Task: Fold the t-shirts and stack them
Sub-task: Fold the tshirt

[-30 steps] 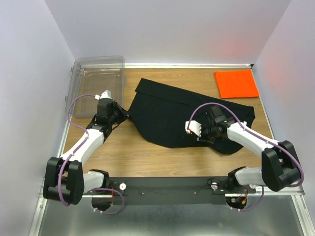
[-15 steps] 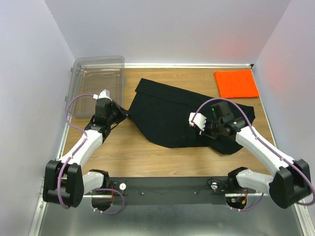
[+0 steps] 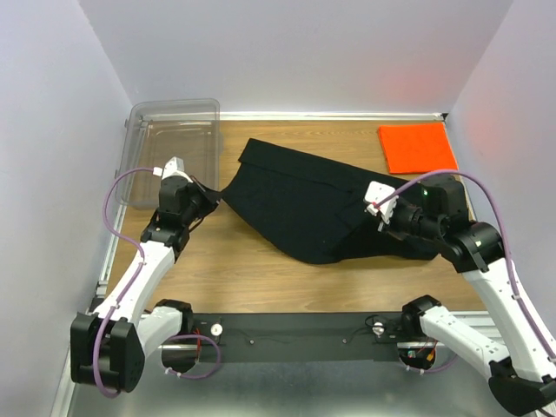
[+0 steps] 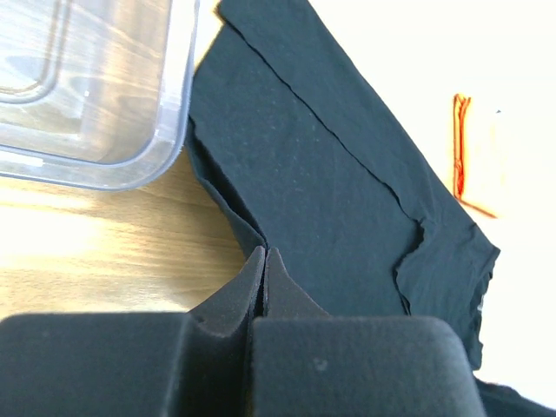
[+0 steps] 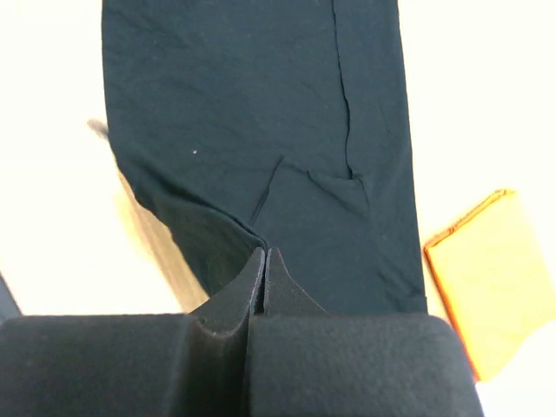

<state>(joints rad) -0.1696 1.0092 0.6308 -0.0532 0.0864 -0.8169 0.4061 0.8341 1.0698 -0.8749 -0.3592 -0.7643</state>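
Note:
The black t-shirt (image 3: 300,195) lies spread across the middle of the table. My left gripper (image 3: 211,196) is shut on its left edge, seen in the left wrist view (image 4: 265,254) pinching a fold of black cloth (image 4: 347,191). My right gripper (image 3: 380,221) is shut on the shirt's right part and lifts it off the table; the right wrist view (image 5: 265,254) shows the cloth (image 5: 261,113) hanging from the closed tips. The orange t-shirt (image 3: 417,147) lies folded at the back right, also in the right wrist view (image 5: 486,278). No logo shows.
A clear plastic bin (image 3: 169,148) stands at the back left, close to my left gripper; its rim shows in the left wrist view (image 4: 104,165). White walls close in the table on three sides. Bare wood (image 3: 234,269) lies in front of the shirt.
My right gripper has risen and moved right and back, pulling the black shirt's right part up with it. My left gripper has shifted slightly left, still holding the shirt's edge.

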